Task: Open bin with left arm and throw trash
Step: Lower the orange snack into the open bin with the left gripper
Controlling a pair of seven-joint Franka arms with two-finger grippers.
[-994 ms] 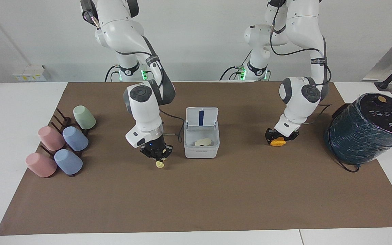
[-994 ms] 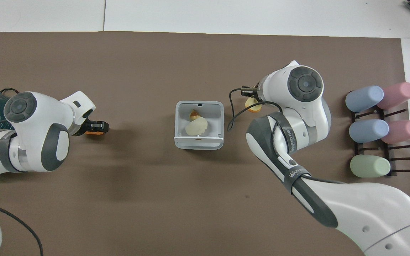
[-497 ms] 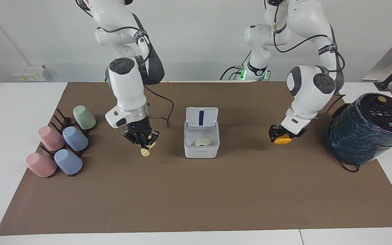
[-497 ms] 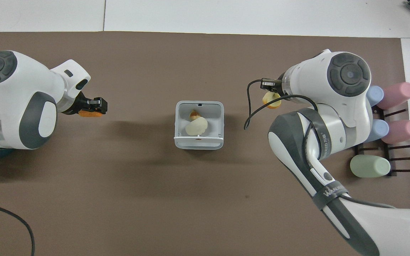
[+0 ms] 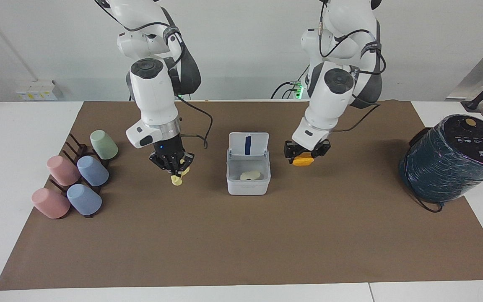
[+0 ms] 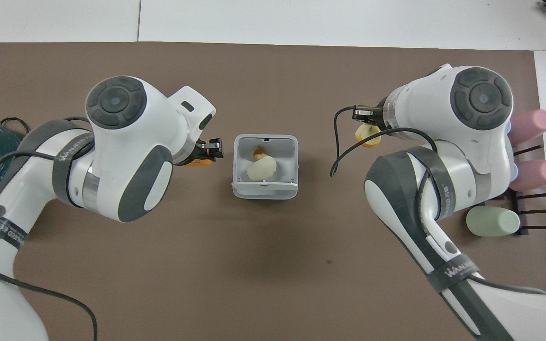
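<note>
While the bin (image 5: pixel 248 167) sits open with a pale piece (image 5: pixel 250 175) inside, our left gripper (image 5: pixel 303 157), clenched on the orange lump (image 5: pixel 302 161), has swung in just beside it; our right gripper (image 5: pixel 175 173) holds the yellow piece (image 5: pixel 176 180) nearby, so we judge drops come next
</note>
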